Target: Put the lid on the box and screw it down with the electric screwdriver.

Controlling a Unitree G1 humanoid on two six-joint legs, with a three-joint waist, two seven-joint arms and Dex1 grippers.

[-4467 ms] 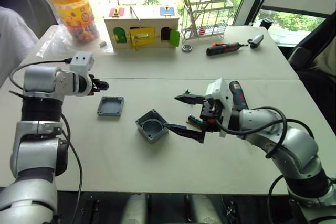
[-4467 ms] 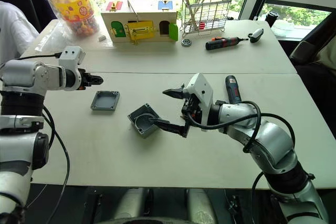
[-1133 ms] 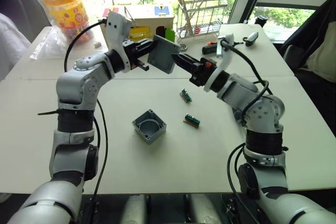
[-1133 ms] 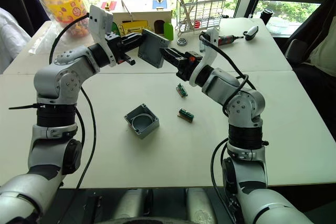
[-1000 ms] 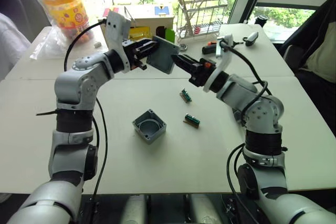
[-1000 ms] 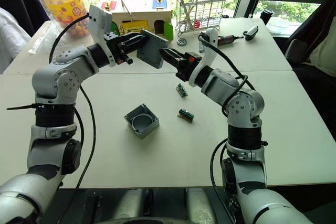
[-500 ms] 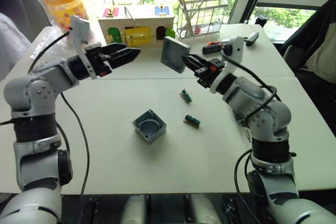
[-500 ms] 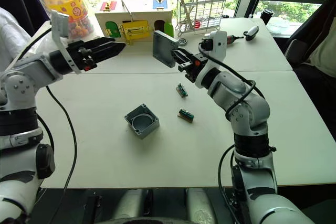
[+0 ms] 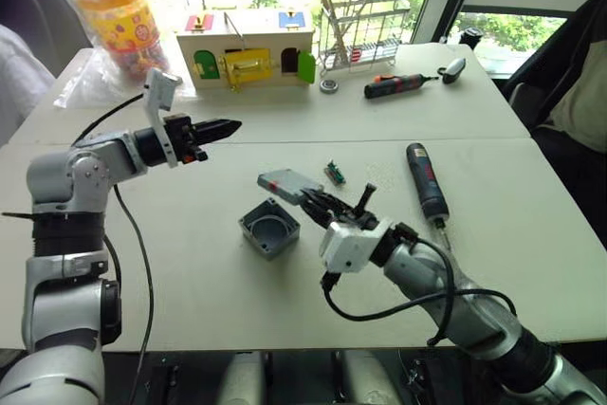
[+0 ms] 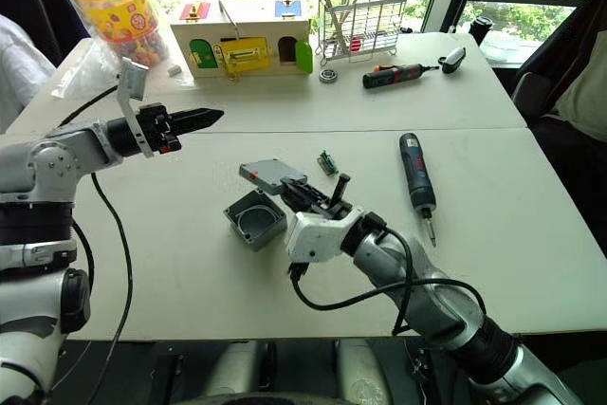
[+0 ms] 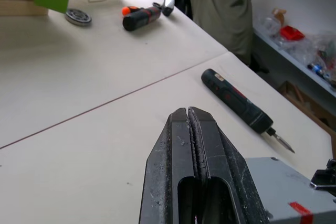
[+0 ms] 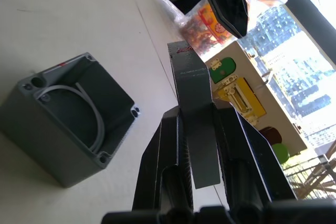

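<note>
The grey lid [image 9: 287,183] is clamped by one edge in my right gripper [image 9: 314,198], which is shut on it. The lid hangs tilted just above the far right corner of the box [image 9: 269,229]. The box stands open-side-up on the table, hollow, with a white ring inside [image 12: 73,124]. The electric screwdriver [image 9: 425,180] lies on the table to the right, bit toward me. My left gripper [image 9: 223,126] hovers over the table to the left of the box, shut with nothing in it [image 11: 189,124].
At the back stand a wooden toy house [image 9: 245,47], a wire rack [image 9: 365,30] and a snack jar [image 9: 119,21]. A small black-and-red screwdriver [image 9: 398,87] and a metal ring [image 9: 328,86] lie nearby. A small green part [image 9: 334,174] sits beyond the lid. A person [image 11: 223,3] sits past the table.
The left gripper let go of the lid, drew back to the left and shut. The right gripper brought the lid down from near the toy house to just over the box.
</note>
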